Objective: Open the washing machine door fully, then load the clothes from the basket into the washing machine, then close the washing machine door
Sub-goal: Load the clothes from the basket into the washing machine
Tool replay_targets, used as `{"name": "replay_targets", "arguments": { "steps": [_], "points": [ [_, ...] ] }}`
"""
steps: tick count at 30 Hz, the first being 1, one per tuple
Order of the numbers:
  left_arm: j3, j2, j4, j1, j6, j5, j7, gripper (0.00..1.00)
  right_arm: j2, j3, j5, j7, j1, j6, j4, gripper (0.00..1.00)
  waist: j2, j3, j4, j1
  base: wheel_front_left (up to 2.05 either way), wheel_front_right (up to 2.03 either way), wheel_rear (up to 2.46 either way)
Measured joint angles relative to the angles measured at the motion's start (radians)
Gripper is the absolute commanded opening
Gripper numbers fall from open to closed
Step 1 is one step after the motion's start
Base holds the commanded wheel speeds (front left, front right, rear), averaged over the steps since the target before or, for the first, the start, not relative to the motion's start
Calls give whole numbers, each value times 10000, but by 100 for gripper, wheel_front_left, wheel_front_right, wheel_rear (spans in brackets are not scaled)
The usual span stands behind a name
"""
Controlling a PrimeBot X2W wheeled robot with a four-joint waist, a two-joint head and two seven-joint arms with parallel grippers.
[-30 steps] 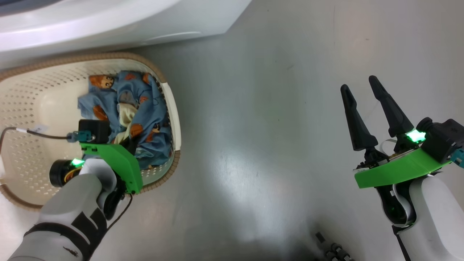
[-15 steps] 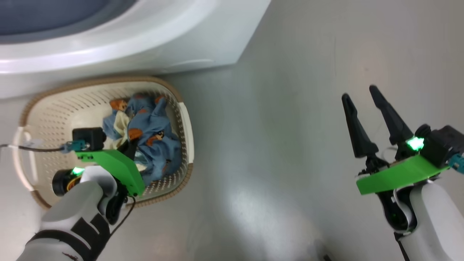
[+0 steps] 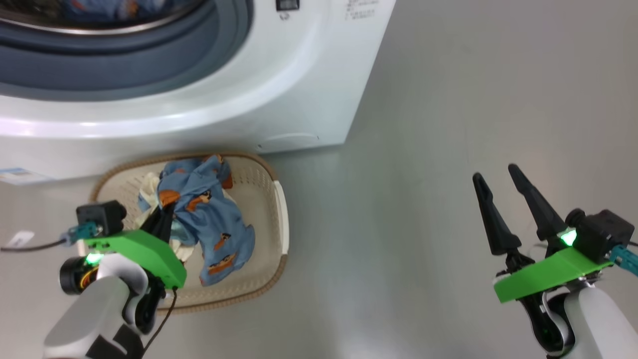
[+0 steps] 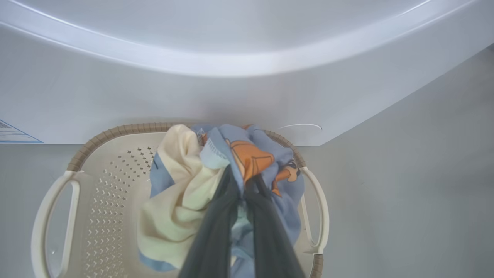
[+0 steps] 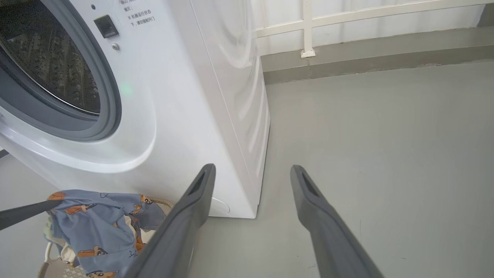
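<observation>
Blue clothes (image 3: 219, 224) with orange cartoon figures hang from the left hand (image 4: 241, 177), pinched shut on them just above the basket (image 3: 281, 209) in front of the washing machine (image 3: 299, 75). The machine's round mouth (image 3: 149, 60) is open, so loading looks under way, with the door left to close. The right hand (image 3: 492, 172) is spread wide over the floor (image 3: 423, 124) and holds nothing.

Around me it's pretty plain. The floor (image 3: 438, 109) is grey, smooth and a bit shiny, with pale glare patches and a few faint scuffs. Along its far edge runs a low grey kerb (image 5: 386, 48). A white railing (image 5: 366, 17) stands on that, with one post's foot (image 5: 307, 53) planted on the kerb's top and white panels (image 5: 386, 33) behind it.
</observation>
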Motion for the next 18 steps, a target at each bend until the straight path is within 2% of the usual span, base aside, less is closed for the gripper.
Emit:
{"name": "replay_targets", "arguments": {
  "steps": [10,18],
  "points": [
    [2633,-105,-1588,1579,0,2293,0,0,-104,-132,33,0,800,0,100,100,0,-1227,291,0,0,0,0],
    [4042,-209,-3078,2822,0,3553,0,0,-180,-270,44,0,1307,0,163,100,0,-1958,398,0,0,0,0]
  ]
}}
